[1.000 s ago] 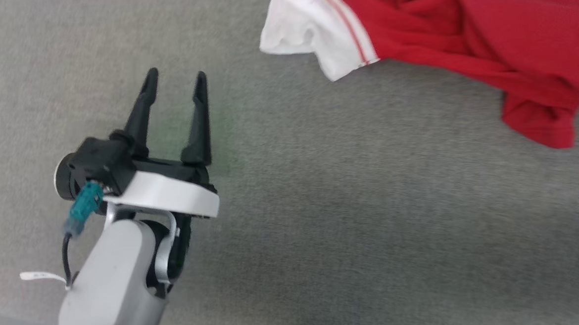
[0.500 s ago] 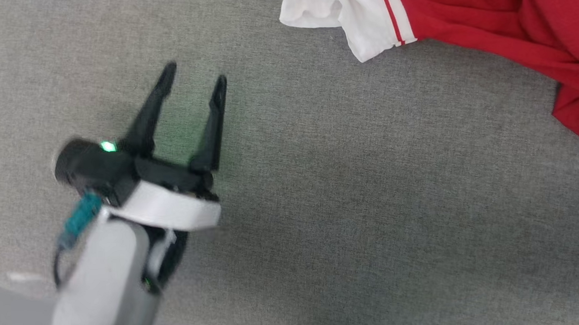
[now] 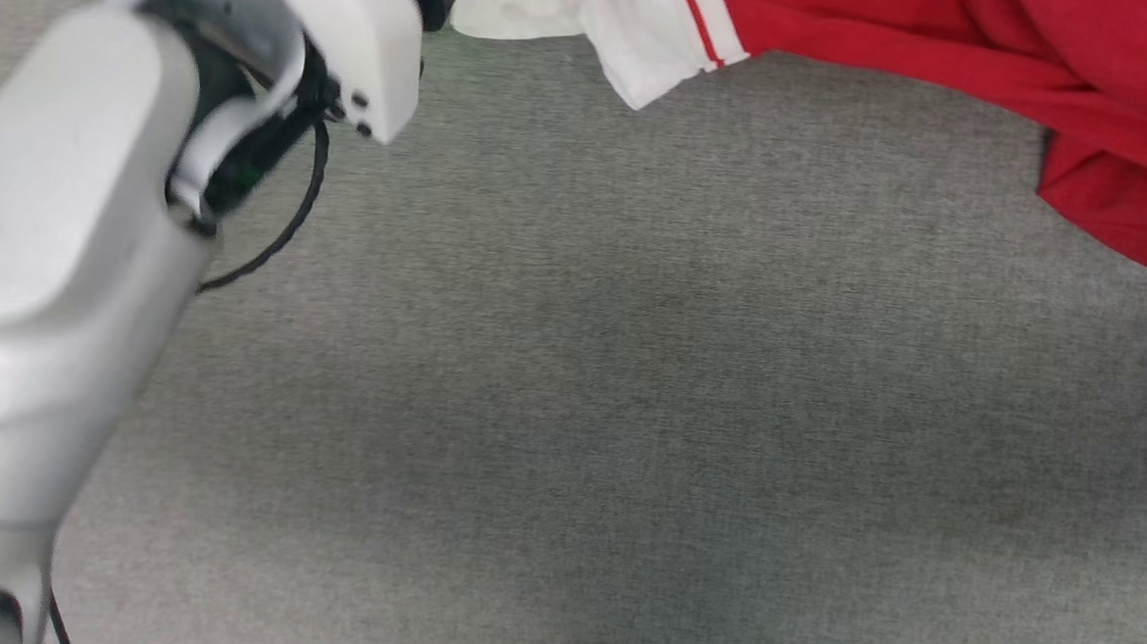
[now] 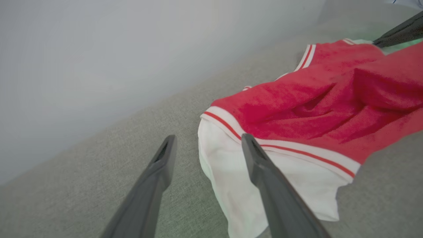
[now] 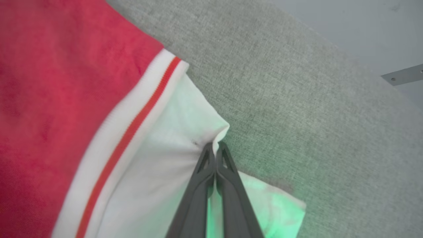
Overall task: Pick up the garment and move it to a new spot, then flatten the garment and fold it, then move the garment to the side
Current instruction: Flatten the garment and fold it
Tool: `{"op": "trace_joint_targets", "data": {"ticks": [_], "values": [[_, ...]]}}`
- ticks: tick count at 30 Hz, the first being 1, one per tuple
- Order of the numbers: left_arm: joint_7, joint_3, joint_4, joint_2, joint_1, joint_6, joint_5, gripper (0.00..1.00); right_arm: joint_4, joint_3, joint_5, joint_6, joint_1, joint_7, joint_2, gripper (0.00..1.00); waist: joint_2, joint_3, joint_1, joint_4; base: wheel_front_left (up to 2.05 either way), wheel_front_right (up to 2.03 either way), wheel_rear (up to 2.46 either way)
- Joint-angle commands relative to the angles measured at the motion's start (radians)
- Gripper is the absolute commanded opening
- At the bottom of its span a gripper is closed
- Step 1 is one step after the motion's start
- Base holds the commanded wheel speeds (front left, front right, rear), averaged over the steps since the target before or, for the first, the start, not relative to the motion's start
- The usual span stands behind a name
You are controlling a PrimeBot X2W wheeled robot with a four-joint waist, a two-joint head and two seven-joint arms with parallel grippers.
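Right gripper pinching white corner of soft red-and-white jersey garment, fingers pressing together on cloth. Left gripper gaping wide, white panel lying just ahead on grey woven surface.

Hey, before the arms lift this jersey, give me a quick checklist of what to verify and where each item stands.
1. Right gripper shut on the garment at its white edge: ok.
2. Left gripper open: ok.
3. Left gripper holding garment: not ok, jaws not closed.
4. Garment truly between left fingers: cannot tell.
5. Garment flat: not ok, bunched.
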Motion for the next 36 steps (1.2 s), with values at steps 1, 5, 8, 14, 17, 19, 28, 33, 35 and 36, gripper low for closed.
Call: {"op": "trace_joint_targets", "data": {"ticks": [1, 5, 8, 14, 17, 19, 28, 33, 35, 36], "values": [[0.034, -0.031, 0.025, 0.003, -0.030, 0.002, -0.031, 1.00, 0.032, 0.036, -0.012, -0.006, 0.040, 0.014, 0.014, 0.00, -0.0001, 0.016, 0.0000, -0.016, 0.00, 0.00, 0.00], [0.207, -0.117, 0.182, -0.012, -0.143, 0.003, -0.164, 1.00, 0.036, 0.070, -0.004, -0.006, 0.016, 0.010, 0.026, 0.00, -0.0001, 0.035, 0.0000, -0.033, 0.00, 0.00, 0.00], [0.298, -0.163, 0.265, -0.034, -0.185, 0.002, -0.257, 1.00, 0.044, 0.094, 0.004, -0.006, 0.004, 0.005, 0.033, 0.00, -0.0001, 0.045, 0.0000, -0.044, 0.00, 0.00, 0.00], [0.357, -0.225, 0.309, -0.048, -0.194, 0.001, -0.406, 0.06, 0.058, 0.133, 0.019, -0.006, -0.016, -0.024, 0.038, 0.00, -0.0001, 0.049, 0.0000, -0.057, 0.00, 0.00, 0.00], [0.314, -0.237, 0.305, -0.038, -0.199, 0.001, -0.443, 0.00, 0.049, 0.144, 0.032, -0.006, -0.032, -0.066, 0.042, 0.00, -0.0001, 0.036, 0.0000, -0.059, 0.00, 0.00, 0.00], [0.268, -0.245, 0.307, -0.021, -0.210, 0.001, -0.451, 0.00, 0.038, 0.141, 0.047, -0.006, -0.048, -0.107, 0.043, 0.00, -0.0001, 0.025, 0.0000, -0.060, 0.00, 0.00, 0.00], [-0.035, -0.221, 0.400, -0.003, -0.301, 0.002, -0.445, 0.00, 0.156, 0.020, -0.004, -0.005, -0.190, -0.354, 0.075, 0.00, -0.0001, -0.027, 0.0000, -0.079, 0.00, 0.00, 0.00], [-0.225, -0.172, 0.514, -0.026, -0.395, 0.002, -0.426, 0.00, 0.307, -0.100, -0.105, -0.005, -0.321, -0.546, 0.155, 0.00, -0.0001, -0.049, 0.0000, -0.092, 0.00, 0.00, 0.00], [-0.307, -0.139, 0.580, -0.045, -0.446, 0.009, -0.419, 0.00, 0.368, -0.142, -0.154, -0.005, -0.373, -0.616, 0.186, 0.00, -0.0001, -0.057, 0.0000, -0.097, 0.00, 0.00, 0.00], [-0.340, -0.124, 0.607, -0.055, -0.474, 0.009, -0.420, 0.00, 0.395, -0.165, -0.177, -0.005, -0.407, -0.654, 0.201, 0.00, -0.0001, -0.061, 0.0000, -0.099, 0.00, 0.00, 0.00]]}}
